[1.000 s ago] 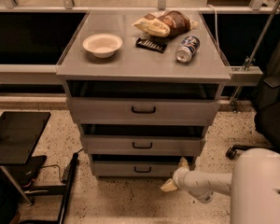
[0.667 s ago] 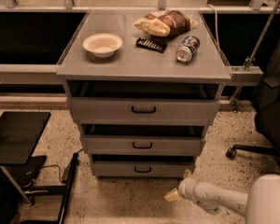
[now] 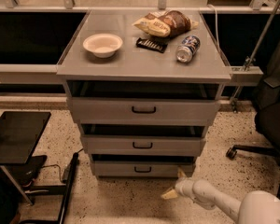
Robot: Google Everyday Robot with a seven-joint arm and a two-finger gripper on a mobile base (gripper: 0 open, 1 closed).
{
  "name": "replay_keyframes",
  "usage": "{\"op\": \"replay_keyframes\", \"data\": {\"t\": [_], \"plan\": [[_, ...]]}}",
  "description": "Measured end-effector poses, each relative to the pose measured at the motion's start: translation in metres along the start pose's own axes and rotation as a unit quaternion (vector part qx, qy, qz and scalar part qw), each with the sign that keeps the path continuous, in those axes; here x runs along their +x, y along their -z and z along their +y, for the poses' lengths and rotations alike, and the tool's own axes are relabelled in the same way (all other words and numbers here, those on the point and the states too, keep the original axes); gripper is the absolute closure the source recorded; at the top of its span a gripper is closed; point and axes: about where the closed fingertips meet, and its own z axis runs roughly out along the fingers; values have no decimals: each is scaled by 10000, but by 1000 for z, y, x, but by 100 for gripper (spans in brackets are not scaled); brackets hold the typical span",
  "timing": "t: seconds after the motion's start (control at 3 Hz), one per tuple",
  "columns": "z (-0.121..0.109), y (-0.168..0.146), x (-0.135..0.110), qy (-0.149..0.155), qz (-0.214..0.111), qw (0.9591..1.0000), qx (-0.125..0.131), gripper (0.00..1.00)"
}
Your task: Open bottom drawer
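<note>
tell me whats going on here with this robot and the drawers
A robot arm is working at a grey three-drawer cabinet. Its gripper, fingers apart, hangs low near the floor by the right front corner of the bottom drawer, not on its black handle. A bowl, a can and a snack bag sit on top.

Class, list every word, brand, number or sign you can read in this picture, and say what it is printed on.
No text can be read.
Can: printing too blurred.
Snack bag: printing too blurred.
Dark wrapper: pale marks, unreadable.
Bottom drawer and the gripper, open, low by its right corner: no markings visible.
</note>
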Motion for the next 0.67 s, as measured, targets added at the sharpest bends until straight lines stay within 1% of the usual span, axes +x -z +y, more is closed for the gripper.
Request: {"op": "replay_keyframes", "data": {"t": [0.33,0.67], "plan": [[-5,1,0,36,-15,10000,67,0],[-5,1,-4,92,-42,9999,90,0]]}}
